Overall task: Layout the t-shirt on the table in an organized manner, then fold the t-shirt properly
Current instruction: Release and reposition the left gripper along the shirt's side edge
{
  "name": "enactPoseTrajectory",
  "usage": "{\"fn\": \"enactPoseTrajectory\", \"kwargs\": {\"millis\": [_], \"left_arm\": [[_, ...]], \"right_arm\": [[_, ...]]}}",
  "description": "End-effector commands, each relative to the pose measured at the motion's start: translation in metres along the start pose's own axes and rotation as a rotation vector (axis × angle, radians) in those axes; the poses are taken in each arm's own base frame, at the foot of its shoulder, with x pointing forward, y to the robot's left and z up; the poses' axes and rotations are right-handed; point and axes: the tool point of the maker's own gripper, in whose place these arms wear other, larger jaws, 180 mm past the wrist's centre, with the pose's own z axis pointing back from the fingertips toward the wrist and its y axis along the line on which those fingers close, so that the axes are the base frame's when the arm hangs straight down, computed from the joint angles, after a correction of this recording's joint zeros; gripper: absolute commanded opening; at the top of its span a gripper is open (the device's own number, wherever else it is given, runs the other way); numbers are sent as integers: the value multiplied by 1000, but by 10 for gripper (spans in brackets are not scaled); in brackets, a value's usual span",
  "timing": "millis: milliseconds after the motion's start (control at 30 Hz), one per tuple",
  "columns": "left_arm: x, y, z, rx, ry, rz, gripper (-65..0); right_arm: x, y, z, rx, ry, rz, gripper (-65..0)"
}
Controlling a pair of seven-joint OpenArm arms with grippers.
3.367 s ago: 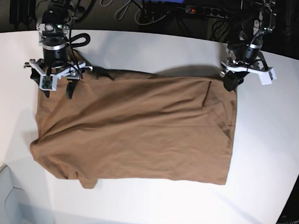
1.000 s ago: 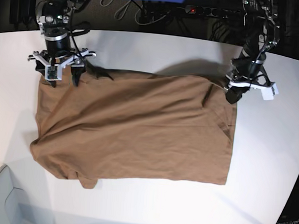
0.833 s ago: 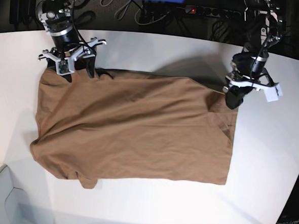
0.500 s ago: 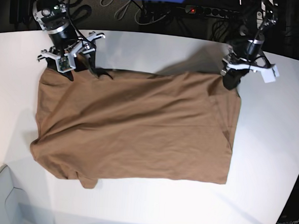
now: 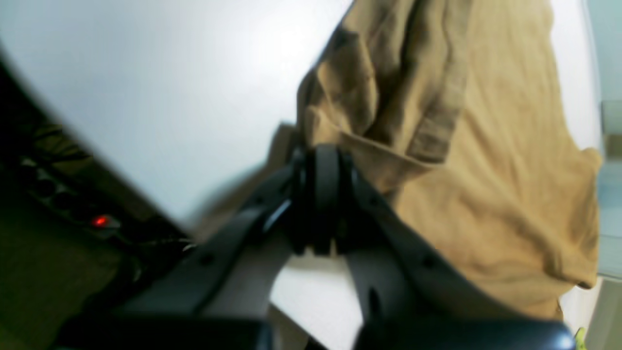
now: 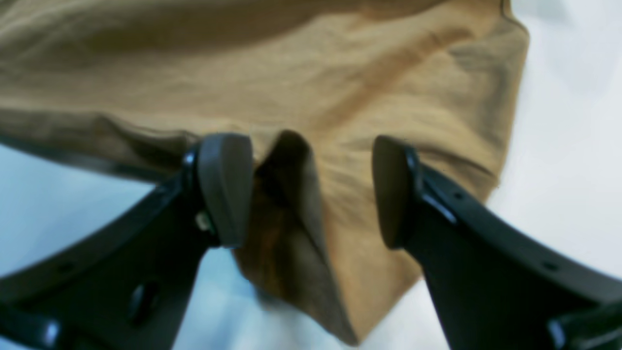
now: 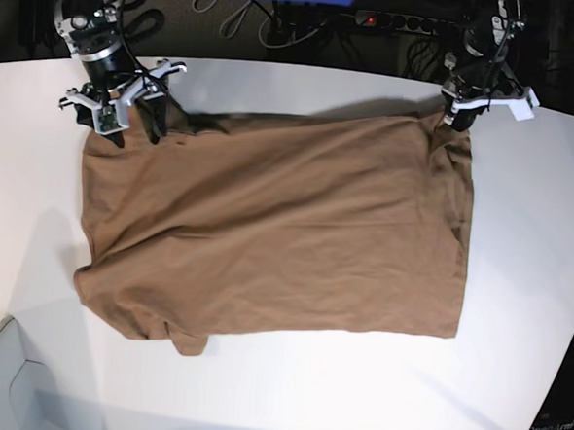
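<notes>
We have the t-shirt (image 7: 276, 229) spread mid-table (image 7: 516, 288), unfolded. Our left gripper (image 7: 456, 116) pinches its two o'clock corner; our right gripper (image 7: 125, 119) gapes wide over the ten o'clock corner, holding nothing. Smoothing and folding remain.

The bench (image 7: 285, 400) is a smooth white top with a curved far edge. On it lies one thing, a brown shirt (image 7: 276, 234), spread nearly flat across the middle. Its far edge runs from the left gripper (image 7: 456, 120) to the right gripper (image 7: 127, 125); from both grippers the cloth spreads toward the near edge. Bare white bench shows outward of each gripper and along the near side past the shirt. By the left gripper the corner is bunched in folds (image 5: 388, 92) and raised off the bench (image 5: 160, 82). Under the right gripper a small ridge of cloth (image 6: 291, 194) stands up; the corner there lies on the bench (image 6: 559, 146).
</notes>
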Motion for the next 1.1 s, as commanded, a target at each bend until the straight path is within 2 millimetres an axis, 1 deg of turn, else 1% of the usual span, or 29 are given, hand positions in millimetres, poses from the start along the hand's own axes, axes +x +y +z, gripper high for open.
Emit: {"fn": "enactPoseTrajectory", "kwargs": {"millis": [0,100,200,267,367,467,533,600,767,933,1000,1067], "left_arm": [[-3,6,5,15,15,-3,-648],[-4,5,6,13,20,-4,-645],[-10,14,14,29,37,16,-643],[-12,16,20,24,44,65,-620],[2,22,34,22,9,137,-557],[14,11,43,-13,-7,152,-494],[27,5,49,-35,-10,139,-464],[34,-1,55,-58,6,153,-447],[51,-25,70,-162,44,228,-442],[56,-68,56,-296,81,208,-447],[46,-90,45,-342,133,172,-447],[30,-110,33,-355,188,75,-452]], "right_arm": [[14,-2,2,-1,-54,5,-258],[10,-2,1,0,-43,2,-258],[9,-1,2,1,-39,-1,-258],[9,-1,2,1,-39,-1,-258],[9,0,2,3,-39,-2,-258],[9,1,2,6,-40,-2,-258],[9,2,2,6,-40,-3,-258],[10,1,1,5,-42,-3,-258],[9,2,1,6,-41,-4,-258],[10,3,1,7,-43,-9,-258],[10,6,0,7,-45,-25,-258],[10,7,0,7,-46,-26,-258]]}}
